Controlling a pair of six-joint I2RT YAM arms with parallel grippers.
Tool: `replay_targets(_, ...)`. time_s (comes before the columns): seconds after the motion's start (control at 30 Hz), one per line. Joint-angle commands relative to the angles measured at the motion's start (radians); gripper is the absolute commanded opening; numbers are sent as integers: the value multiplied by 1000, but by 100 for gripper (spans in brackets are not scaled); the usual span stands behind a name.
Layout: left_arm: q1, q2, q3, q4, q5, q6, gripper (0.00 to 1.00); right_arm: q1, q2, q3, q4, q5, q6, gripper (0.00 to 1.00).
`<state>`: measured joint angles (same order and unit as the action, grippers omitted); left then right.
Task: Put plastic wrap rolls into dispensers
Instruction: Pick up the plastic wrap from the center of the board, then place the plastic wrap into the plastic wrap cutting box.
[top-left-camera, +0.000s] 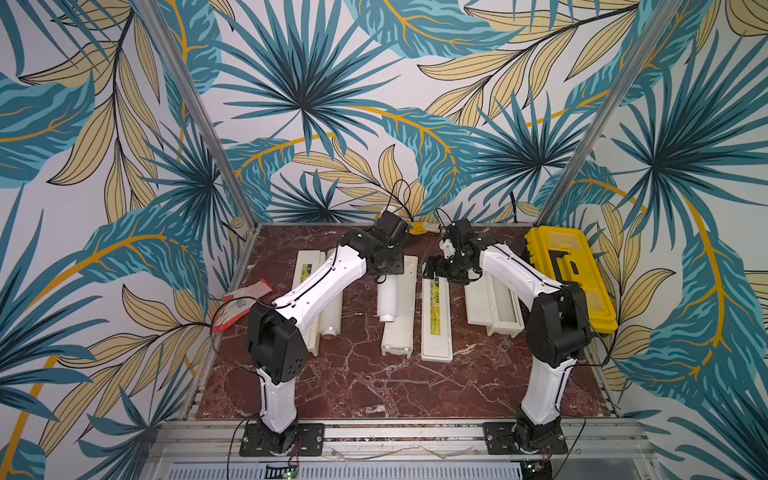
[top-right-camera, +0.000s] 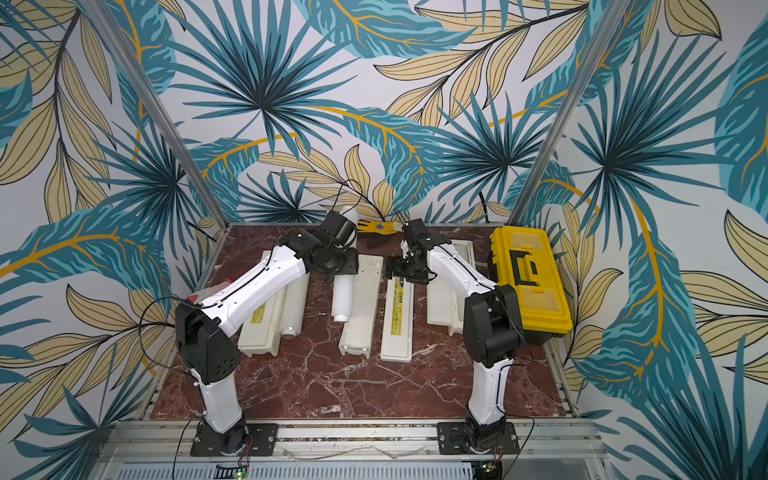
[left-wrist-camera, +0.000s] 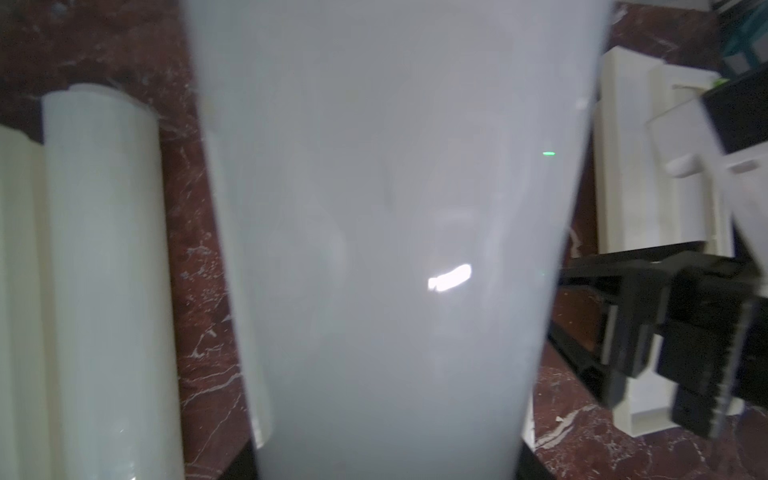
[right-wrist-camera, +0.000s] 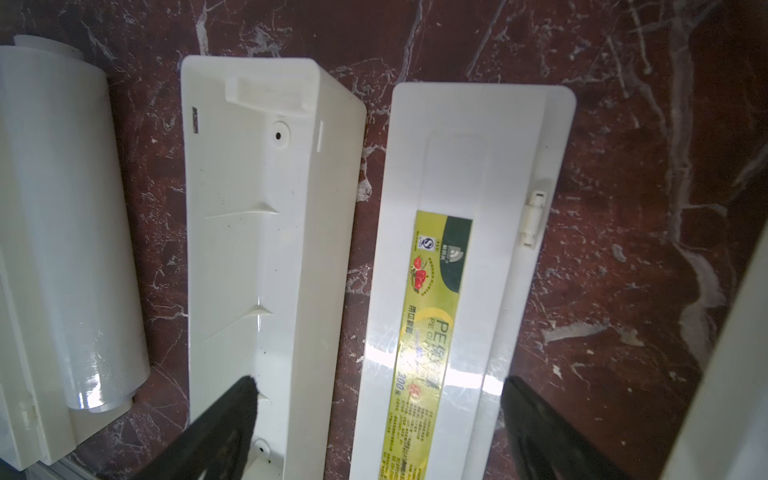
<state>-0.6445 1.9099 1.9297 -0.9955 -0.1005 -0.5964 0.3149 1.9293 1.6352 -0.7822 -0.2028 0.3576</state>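
Leaf-print walls, red marble table (top-left-camera: 353, 382), centre frame my left gripper (top-left-camera: 389, 276) clamped on roll (top-left-camera: 388, 299) over open dispenser (top-left-camera: 401, 337), right gripper (top-left-camera: 430, 270) spread wide

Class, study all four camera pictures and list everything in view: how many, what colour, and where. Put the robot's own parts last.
dispensers: three, cream-white, side by side on the table: left, middle, right; the middle tray is empty.
plastic wrap rolls: two clearly seen, translucent white; one lying on the table just right of the left dispenser, the held roll tilted above the middle one.
toolbox: one, yellow and black, right edge.
glove: one, white and red, left edge.
yellow item: one, back edge, too small to name.
table: one, red-brown marble.
arms: two, white and black, left and right.
left gripper: one, black, shut on the held roll.
right gripper: one, black, open above the middle dispenser.
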Motion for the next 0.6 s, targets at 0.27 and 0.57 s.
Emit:
replay_targets(0.27,-52,230,218,8,32,45,24,-7,-126,-88,9,57,-15,92)
replay_targets(0.57,-52,215,93,8,24,9,23,-10,-158,-141,29,42,-8,92)
